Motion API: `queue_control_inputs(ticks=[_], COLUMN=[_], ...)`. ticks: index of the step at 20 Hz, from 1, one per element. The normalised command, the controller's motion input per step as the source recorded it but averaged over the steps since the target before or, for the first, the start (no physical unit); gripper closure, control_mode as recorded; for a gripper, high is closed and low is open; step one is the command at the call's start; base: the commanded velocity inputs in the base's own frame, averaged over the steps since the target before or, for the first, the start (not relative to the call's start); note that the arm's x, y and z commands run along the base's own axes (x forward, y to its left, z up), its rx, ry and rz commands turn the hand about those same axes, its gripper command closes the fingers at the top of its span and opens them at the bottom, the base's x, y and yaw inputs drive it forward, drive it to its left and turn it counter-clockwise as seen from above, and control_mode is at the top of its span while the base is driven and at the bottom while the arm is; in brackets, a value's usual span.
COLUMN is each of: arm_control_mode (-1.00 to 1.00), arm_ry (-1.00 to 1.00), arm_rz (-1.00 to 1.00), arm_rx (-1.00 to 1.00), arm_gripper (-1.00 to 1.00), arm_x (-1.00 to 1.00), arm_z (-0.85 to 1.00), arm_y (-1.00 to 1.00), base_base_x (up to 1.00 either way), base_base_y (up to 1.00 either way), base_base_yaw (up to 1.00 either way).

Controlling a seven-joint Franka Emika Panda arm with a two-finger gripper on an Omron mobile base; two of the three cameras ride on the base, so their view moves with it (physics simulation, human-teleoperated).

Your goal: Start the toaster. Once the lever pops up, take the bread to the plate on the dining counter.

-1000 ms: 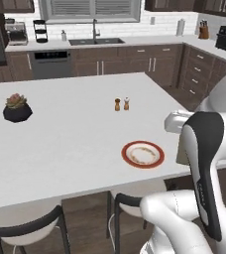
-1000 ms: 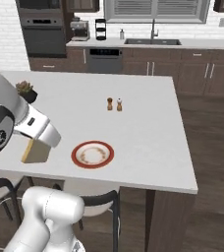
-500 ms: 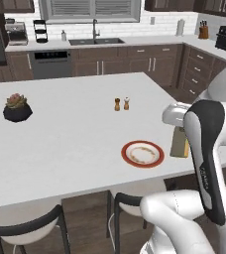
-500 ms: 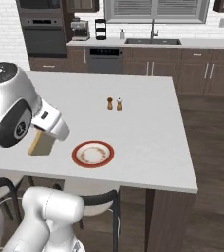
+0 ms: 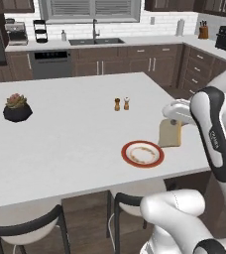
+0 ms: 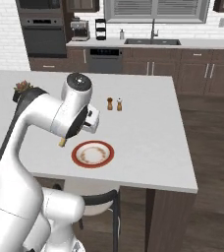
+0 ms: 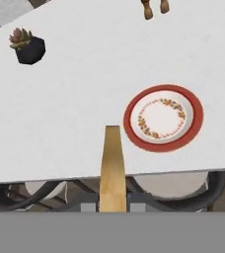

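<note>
You had the bread point(image 5: 170, 134), a thin pale tan slice with a darker crust edge, hanging upright above the surface point(image 5: 75, 134), clamped at its top in the gripper point(image 5: 173, 118). In the hand view it showed edge-on as a narrow tan strip point(image 7: 112, 168). It was just beside the plate point(image 5: 142, 154), over the near edge of the white surface and not touching it. The plate, round with a red rim and a white centre ringed by a speckled pattern point(image 7: 163, 117), lay flat near that near edge, toward the surface's right end point(image 6: 93, 154).
</note>
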Motion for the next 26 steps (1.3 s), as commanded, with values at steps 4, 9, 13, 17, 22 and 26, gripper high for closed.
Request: queue_control_inputs(ticks=[4, 9, 13, 17, 22, 26], arm_control_mode=[-1.0, -1.0, -1.0, -1.0, -1.0, -1.0], arm_ry=[-0.11, -0.21, -0.22, -0.06, 0.04, 0.0], arm_rz=[0.2, 0.13, 0.07, 0.04, 0.01, 0.01], arm_rx=[0.08, 0.05, 0.02, 0.03, 0.09, 0.09], arm_gripper=[1.0, 1.0, 1.0, 1.0, 1.0, 1.0], arm_x=[0.85, 0.66, 0.54, 0.54, 0.74, 0.73], arm_z=[-0.78, -0.72, -0.64, -0.64, -0.36, -0.19], arm_y=[-0.12, -0.03, 0.0, 0.0, 0.0, 0.0], base_base_x=[0.0, 0.0, 0.0, 0.0, 0.0, 0.0], base_base_y=[0.0, 0.0, 0.0, 0.0, 0.0, 0.0], base_base_yaw=[0.0, 0.0, 0.0, 0.0, 0.0, 0.0])
